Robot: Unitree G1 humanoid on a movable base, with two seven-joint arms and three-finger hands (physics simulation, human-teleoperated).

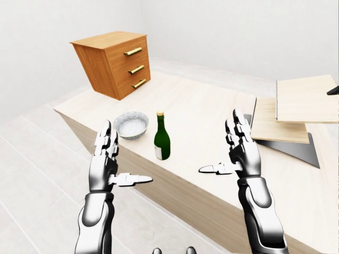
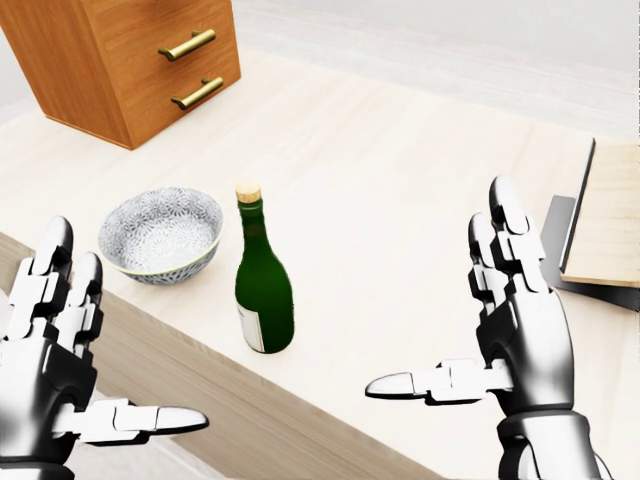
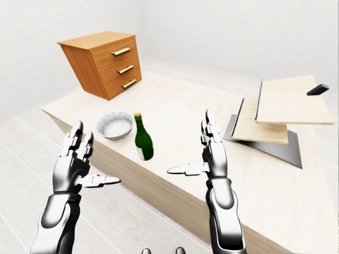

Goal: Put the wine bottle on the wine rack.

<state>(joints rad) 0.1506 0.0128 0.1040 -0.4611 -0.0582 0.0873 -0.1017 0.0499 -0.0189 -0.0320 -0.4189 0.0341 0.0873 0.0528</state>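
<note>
A dark green wine bottle (image 2: 264, 293) with a cork and a pale label stands upright on the pale wooden table (image 2: 400, 180), close to its bottom edge in the head view. The wine rack (image 3: 275, 112), light wooden tiers on a dark base, sits on the table at the right. My left hand (image 2: 125, 325) hovers open off the table's edge, left of and below the bottle. At the bottle's right, over the table, my right hand (image 2: 440, 290) is open with its thumb pointing toward the bottle. Neither hand touches anything.
A patterned grey bowl (image 2: 160, 236) sits just left of the bottle. A brown chest of drawers (image 1: 114, 62) with brass handles stands at the table's top left. A small black object (image 3: 318, 89) lies on the rack's top tier. White floor lies below the table edge.
</note>
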